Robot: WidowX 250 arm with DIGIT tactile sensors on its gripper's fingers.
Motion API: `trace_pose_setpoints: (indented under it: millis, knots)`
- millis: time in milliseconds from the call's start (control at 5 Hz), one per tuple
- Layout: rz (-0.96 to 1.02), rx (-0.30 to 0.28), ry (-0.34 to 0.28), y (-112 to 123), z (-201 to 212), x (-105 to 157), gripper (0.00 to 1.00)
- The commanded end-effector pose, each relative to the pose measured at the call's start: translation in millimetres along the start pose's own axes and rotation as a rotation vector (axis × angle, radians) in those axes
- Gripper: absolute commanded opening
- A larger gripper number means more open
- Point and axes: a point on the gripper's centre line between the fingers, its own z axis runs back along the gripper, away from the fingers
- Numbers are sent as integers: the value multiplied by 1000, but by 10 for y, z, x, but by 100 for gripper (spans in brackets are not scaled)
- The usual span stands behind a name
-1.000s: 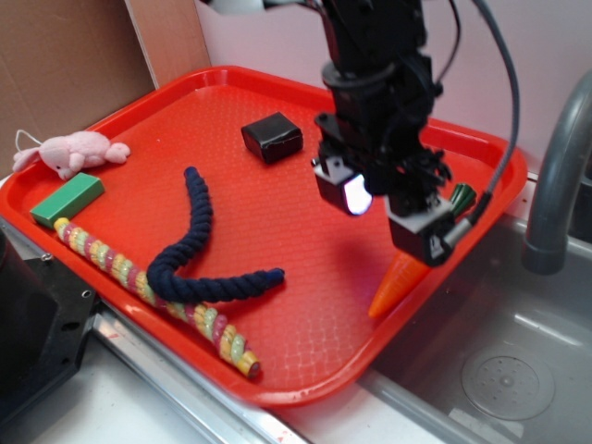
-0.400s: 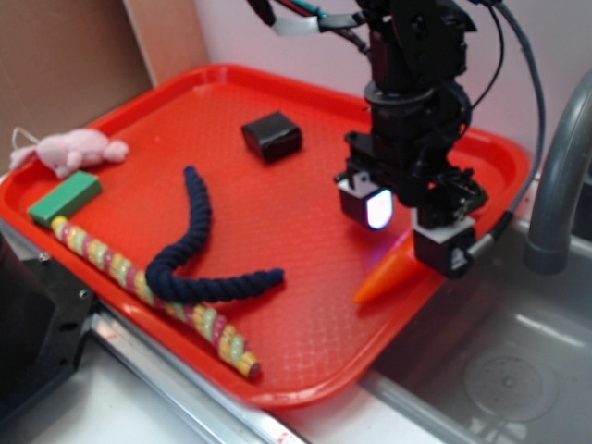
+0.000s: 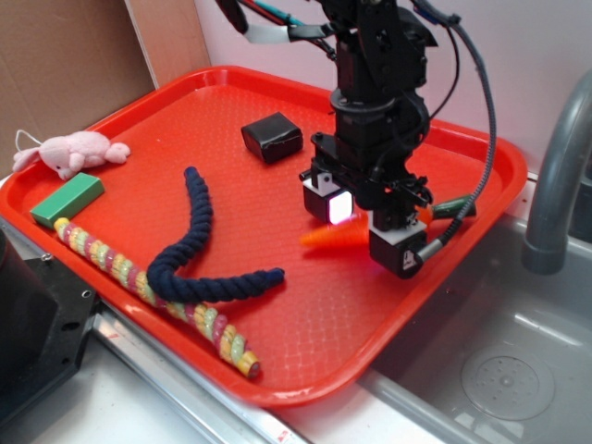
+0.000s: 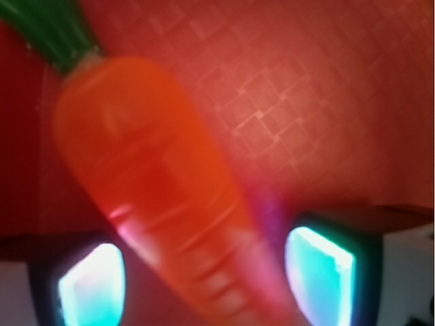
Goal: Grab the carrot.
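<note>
Exterior view shows the red tray (image 3: 139,120) carrying everything, set beside a steel sink (image 3: 518,370) with a grey faucet (image 3: 560,176) rising at the right; its raised rim keeps the loose toys from rolling off. On its left half lie a dark blue rope (image 3: 199,250), a striped rope stick (image 3: 148,287), a green block (image 3: 67,199) and a pink plush toy (image 3: 72,150), all well apart from the arm. A black block (image 3: 272,137) sits near the tray's far middle.

At the tray's right side the end effector (image 3: 365,225) hangs pointing down over the carrot (image 3: 335,238), one finger on each side of it. The carrot runs crosswise, tip toward the tray's middle and green stem (image 3: 455,207) toward the right rim.

Wrist view, though blurred, shows the carrot (image 4: 163,197) passing between the two lit finger pads (image 4: 319,275), stem at the upper left. The fingers are still spread wider than the carrot, so I judge it not yet gripped. The carrot still lies on the tray surface.
</note>
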Motion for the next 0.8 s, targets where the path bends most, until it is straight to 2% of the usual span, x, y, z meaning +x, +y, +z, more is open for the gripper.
trace_pose_setpoints:
  millis: [0,200,400,600]
  knots:
    - [-141,68,23,1,81,187,0]
    - [-164,91,45,-27,50,211,0]
    - [-169,89,3,-51,292,144,0]
    - [-45,77,-200,168,781,-112,0]
